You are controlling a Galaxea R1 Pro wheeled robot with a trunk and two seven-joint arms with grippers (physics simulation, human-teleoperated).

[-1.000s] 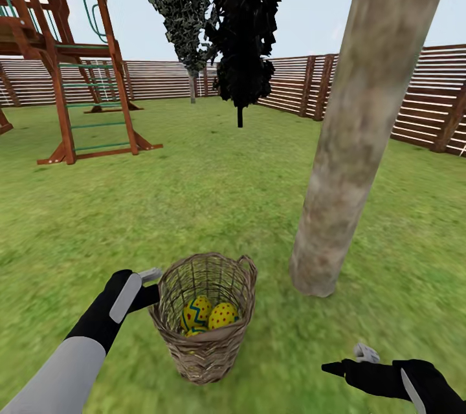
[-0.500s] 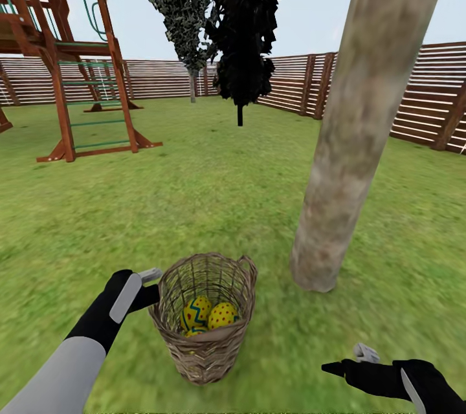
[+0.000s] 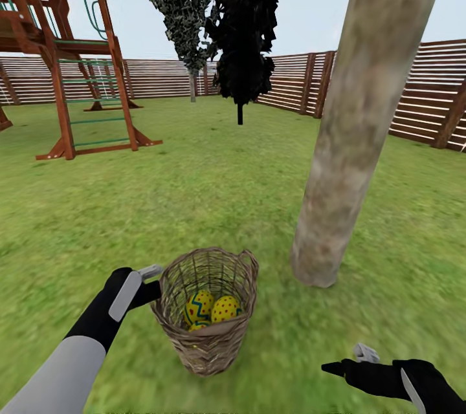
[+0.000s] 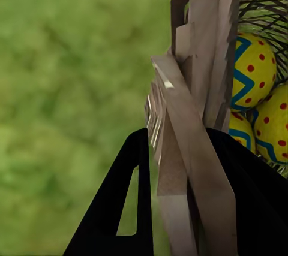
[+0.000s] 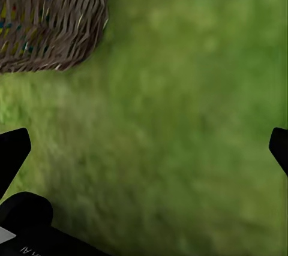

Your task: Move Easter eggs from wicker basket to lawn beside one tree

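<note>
1. The wicker basket sits upright on the lawn, just beside the foot of the thick pale tree, which stands to its right.
2. The Easter eggs lie inside the basket; three show in the left wrist view.
3. The left gripper is at the basket's left rim. Its fingers pinch the basket wall, one outside and one inside.
4. The right gripper hangs low over bare grass, well to the right of the basket. Its fingers are spread wide, with nothing between them.
5. A wooden play frame and a slatted fence stand behind.
</note>
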